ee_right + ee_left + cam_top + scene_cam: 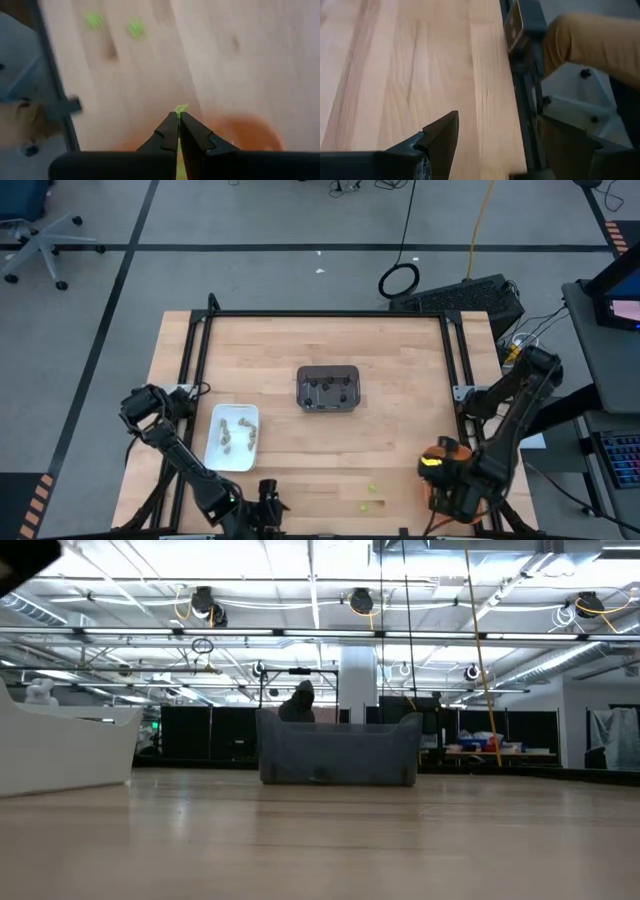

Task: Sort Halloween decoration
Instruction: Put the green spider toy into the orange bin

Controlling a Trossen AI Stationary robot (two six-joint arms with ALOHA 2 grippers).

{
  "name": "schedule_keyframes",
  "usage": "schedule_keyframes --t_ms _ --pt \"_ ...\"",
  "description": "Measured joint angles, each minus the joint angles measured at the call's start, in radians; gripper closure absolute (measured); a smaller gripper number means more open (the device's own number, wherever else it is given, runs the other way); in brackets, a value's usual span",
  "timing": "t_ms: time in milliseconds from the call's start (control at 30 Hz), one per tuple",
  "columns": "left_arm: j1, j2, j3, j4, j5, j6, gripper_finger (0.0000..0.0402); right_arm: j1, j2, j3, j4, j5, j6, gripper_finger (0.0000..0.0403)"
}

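The right gripper (pixel 178 120) sits closest to its wrist camera, its two dark fingers pressed together with a sliver of lime-green trinket (pixel 180 107) pinched at their tips. It hangs over the orange tray (pixel 240 131), which lies at the table's near right corner. In the high view the right arm rises from its base on the table's right edge, folds back toward the front edge and ends above that orange tray (pixel 437 459) (most of the tray is hidden under the wrist).

Two more lime-green trinkets (pixel 372 489) lie loose on the wood just to the left of the orange tray, near the front edge; the right wrist view shows them as two green spots (pixel 135 27).

The left gripper (pixel 495 145) is at the table's front edge, well to the left of the orange tray, its fingers spread wide and holding nothing, with bare wood between them. Its arm stretches from the left-side base down along the front.

The white tray (pixel 233 436), farther left still, holds pale tan trinkets (pixel 227 437). The dark grey tray (pixel 328 388), beyond the orange tray toward the table's middle, holds dark trinkets (pixel 330 387).
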State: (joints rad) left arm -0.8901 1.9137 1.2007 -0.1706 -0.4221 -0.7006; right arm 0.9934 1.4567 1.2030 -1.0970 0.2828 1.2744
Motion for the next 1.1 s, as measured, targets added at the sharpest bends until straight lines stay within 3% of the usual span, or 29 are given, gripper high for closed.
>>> schedule_keyframes --t_ms 333,433,667,833,1100 --pt "-0.052 0.000 0.000 -0.164 0.009 -0.070 0.0130 0.147 0.062 0.000 -0.190 -0.044 0.384 0.0395" --pt "-0.058 0.000 0.000 -0.192 0.045 -0.080 0.0130 0.160 0.093 -0.001 -0.217 -0.084 0.444 0.0369" --pt "-0.073 0.000 0.000 -0.205 0.054 -0.081 0.0130 0.178 0.110 -0.001 -0.222 -0.043 0.471 0.0285" --pt "-0.070 0.000 0.000 -0.221 0.029 -0.081 0.0132 0.188 0.110 -0.001 -0.215 0.061 0.479 0.0257" --pt "-0.037 0.000 -0.008 -0.240 0.024 -0.125 0.0179 0.224 0.110 0.048 -0.213 0.223 0.469 0.0262"
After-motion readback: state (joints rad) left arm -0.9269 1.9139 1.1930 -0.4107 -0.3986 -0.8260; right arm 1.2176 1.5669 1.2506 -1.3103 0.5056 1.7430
